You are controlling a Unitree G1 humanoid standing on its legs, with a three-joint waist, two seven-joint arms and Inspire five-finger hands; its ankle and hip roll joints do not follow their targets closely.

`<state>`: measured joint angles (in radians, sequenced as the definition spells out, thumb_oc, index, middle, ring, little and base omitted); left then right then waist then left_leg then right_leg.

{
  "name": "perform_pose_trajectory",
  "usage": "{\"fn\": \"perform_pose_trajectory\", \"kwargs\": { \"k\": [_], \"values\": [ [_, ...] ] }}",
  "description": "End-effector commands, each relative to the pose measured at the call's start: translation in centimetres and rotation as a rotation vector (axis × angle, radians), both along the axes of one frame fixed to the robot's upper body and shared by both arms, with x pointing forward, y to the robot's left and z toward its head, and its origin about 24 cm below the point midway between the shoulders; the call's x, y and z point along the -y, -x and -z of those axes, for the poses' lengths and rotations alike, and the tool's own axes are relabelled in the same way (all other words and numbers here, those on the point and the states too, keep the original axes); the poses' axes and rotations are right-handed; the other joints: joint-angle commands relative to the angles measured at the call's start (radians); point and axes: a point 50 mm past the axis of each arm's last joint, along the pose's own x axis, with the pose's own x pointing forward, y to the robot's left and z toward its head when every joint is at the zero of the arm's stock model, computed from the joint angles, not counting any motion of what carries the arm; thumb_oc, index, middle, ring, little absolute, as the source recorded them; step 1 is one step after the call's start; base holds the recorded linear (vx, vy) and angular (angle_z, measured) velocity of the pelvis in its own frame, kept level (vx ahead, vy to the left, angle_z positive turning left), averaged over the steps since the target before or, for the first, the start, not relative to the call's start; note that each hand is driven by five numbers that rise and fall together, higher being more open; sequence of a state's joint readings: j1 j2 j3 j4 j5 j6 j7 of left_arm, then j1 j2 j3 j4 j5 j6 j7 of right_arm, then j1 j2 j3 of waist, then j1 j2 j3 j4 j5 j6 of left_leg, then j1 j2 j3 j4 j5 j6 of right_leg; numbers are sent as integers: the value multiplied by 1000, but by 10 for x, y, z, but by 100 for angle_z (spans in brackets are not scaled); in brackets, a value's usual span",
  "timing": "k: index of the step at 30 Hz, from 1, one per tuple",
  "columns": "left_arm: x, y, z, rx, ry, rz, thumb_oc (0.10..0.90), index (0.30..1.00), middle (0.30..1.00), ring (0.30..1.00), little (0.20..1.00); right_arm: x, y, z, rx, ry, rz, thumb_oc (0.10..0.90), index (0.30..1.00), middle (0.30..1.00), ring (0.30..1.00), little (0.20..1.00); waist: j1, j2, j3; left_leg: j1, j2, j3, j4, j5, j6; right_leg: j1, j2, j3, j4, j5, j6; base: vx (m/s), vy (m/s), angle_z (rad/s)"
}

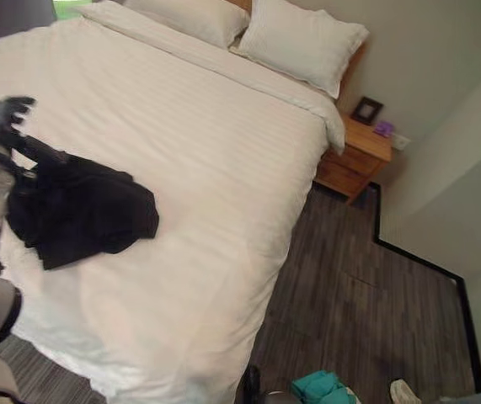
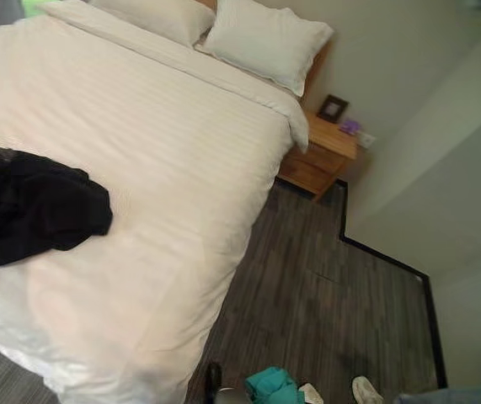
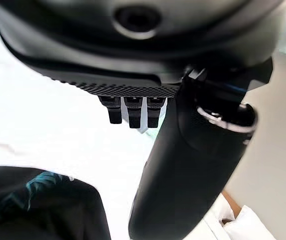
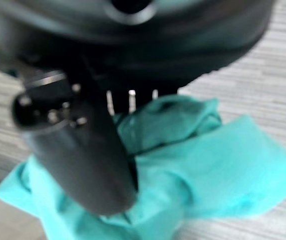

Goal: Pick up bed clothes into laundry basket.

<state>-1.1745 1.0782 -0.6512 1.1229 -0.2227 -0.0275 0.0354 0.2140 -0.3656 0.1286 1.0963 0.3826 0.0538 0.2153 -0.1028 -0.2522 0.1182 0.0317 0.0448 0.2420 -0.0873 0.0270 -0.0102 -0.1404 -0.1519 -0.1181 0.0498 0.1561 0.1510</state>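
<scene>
A black garment (image 1: pixel 80 210) lies crumpled on the white bed (image 1: pixel 198 143) near its left edge. My left hand (image 1: pixel 4 114) hovers just beyond the garment over the duvet, fingers relaxed and holding nothing. In the left wrist view the thumb (image 3: pixel 193 165) sticks out over white bedding, with the black garment (image 3: pixel 32 205) close by. A teal cloth (image 1: pixel 317 387) hangs low beside the bed's foot, over the floor. In the right wrist view my right hand (image 4: pixel 77 150) has its thumb and fingers closed into the bunched teal cloth (image 4: pixel 208 170).
Two white pillows (image 1: pixel 299 42) rest at the bed's head. A wooden nightstand (image 1: pixel 354 156) with a small picture frame (image 1: pixel 366 109) stands at the far right corner. Dark wood floor (image 1: pixel 350 286) runs along the bed's right side. A person's shoe (image 1: pixel 404 391) is near the teal cloth.
</scene>
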Motion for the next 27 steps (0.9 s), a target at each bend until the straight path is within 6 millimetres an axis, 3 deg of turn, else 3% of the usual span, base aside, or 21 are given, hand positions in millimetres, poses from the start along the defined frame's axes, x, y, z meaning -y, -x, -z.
{"fn": "perform_pose_trajectory", "kwargs": {
  "k": [1, 5, 11, 13, 14, 16, 18, 19, 20, 23, 24, 25, 27],
  "values": [
    [10, 5, -73, 218, -89, 8, 800, 900, 900, 900, 900, 46, -29, -22, 88, 133, -24, 400, 300, 300, 300, 300, -17, 28, 28, -61, 27, -68, 4, 25, -29, 13, 35, 50, -51, 36, 52, -90, -81, 1],
    [9, 8, -81, 158, -224, -37, 800, 900, 900, 900, 900, 51, -53, -34, 208, 141, -50, 400, 300, 300, 300, 300, -34, -23, 40, -142, 51, -69, 8, 41, -36, -7, 56, 51, -104, 44, 52, -117, -71, -4],
    [13, -5, -48, 47, -198, -10, 800, 900, 900, 900, 900, 38, -106, -60, 455, 128, -140, 400, 300, 300, 300, 300, -65, -115, 114, -275, 74, -122, 63, 51, -43, -75, 68, 30, -106, 52, 45, -129, -71, 4],
    [14, -12, -17, -34, -162, 0, 800, 900, 900, 900, 900, 27, -116, -65, 506, 119, -190, 400, 300, 300, 300, 300, -69, -135, 131, -303, 76, -137, 73, 53, -45, -87, 67, 21, -109, 55, 44, -72, -42, 21],
    [14, -12, -17, -34, -162, 0, 800, 900, 900, 900, 900, 27, -116, -65, 506, 119, -190, 400, 300, 300, 300, 300, -69, -135, 131, -303, 76, -137, 73, 53, -45, -87, 67, 21, -109, 55, 44, -81, -23, 31],
    [6, -10, 55, -273, -131, -32, 800, 900, 900, 900, 900, 7, -134, -79, 618, 92, -258, 400, 300, 300, 300, 300, -74, -167, 150, -330, 85, -142, 97, 47, -46, -105, 72, 28, -109, 57, 41, -89, -20, 18],
    [2, -3, 91, -392, -109, -54, 800, 900, 900, 900, 900, 1, -139, -87, 662, 88, -282, 400, 300, 300, 300, 300, -80, -178, 146, -326, 90, -129, 105, 38, -46, -106, 79, 41, -108, 52, 38, -23, 2, 3],
    [6, -1, 115, -432, -97, -39, 400, 300, 300, 300, 300, 5, -126, -78, 633, 95, -261, 400, 300, 300, 300, 300, -84, -180, 142, -321, 91, -125, 108, 34, -45, -105, 83, 50, -106, 47, 36, -8, 27, -9],
    [8, 0, 124, -427, -47, -52, 400, 300, 300, 300, 300, 13, -118, -65, 528, 147, -274, 400, 300, 300, 300, 300, -83, -173, 136, -307, 94, -117, 103, 31, -46, -104, 89, 62, -102, 35, 29, 2, 19, -11],
    [10, -3, 120, -410, -32, -45, 400, 300, 300, 300, 300, 18, -124, -66, 517, 173, -285, 400, 300, 300, 300, 300, -83, -166, 135, -299, 95, -114, 97, 32, -46, -102, 90, 65, -97, 26, 28, 2, 18, -19],
    [8, -4, 106, -343, -36, -26, 400, 300, 300, 300, 300, 31, -77, -39, 320, 164, -215, 400, 300, 300, 300, 300, -81, -141, 129, -275, 93, -109, 82, 34, -46, -94, 90, 68, -83, 3, 25, 26, 47, -18],
    [20, -13, 95, -282, -27, 19, 400, 300, 300, 300, 300, 45, -100, -46, 330, 240, -215, 400, 300, 300, 300, 300, -72, -121, 125, -256, 89, -111, 70, 33, -45, -85, 89, 63, -78, -10, 22, 29, 38, -19],
    [20, -13, 95, -282, -27, 19, 400, 300, 300, 300, 300, 45, -100, -46, 330, 240, -215, 400, 300, 300, 300, 300, -72, -121, 125, -256, 89, -111, 70, 33, -45, -85, 89, 63, -78, -10, 22, 12, 10, -25]
  ]
}}
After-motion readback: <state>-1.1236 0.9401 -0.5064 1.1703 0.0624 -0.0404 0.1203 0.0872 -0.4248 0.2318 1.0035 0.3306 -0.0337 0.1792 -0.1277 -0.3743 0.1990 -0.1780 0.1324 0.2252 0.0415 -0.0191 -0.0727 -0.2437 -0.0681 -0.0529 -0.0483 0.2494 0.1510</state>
